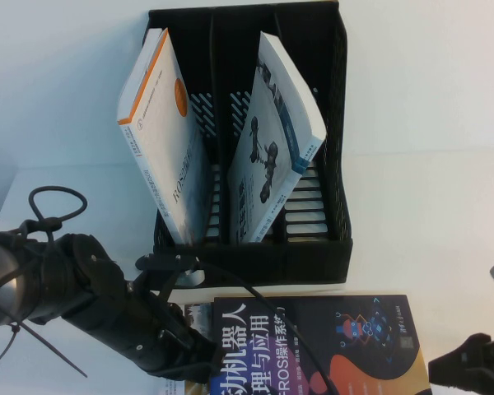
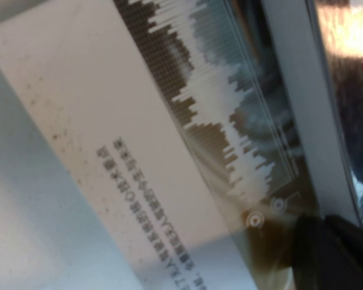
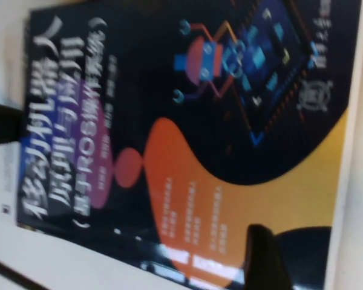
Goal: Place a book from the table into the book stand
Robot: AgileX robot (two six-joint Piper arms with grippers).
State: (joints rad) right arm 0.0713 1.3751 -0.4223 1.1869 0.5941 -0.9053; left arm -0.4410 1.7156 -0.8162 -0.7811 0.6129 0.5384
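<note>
Lying flat at the bottom edge of the high view, the book point(image 1: 313, 341) sits between both hands, long axis running left to right.

Left hand point(image 1: 185, 350) is at the bottom left of the frame, at the book's left edge; its wrist view shows a printed surface very close, but whether its fingers are closed on anything cannot be told. Right hand point(image 1: 469, 370) is at the bottom right corner, just beside the book's right edge; it is open. Behind the book on the desk point(image 1: 428, 230), the book stand point(image 1: 329, 255) occupies the upper centre; its right compartment appears free, while the other two each hold a leaning white book.
</note>
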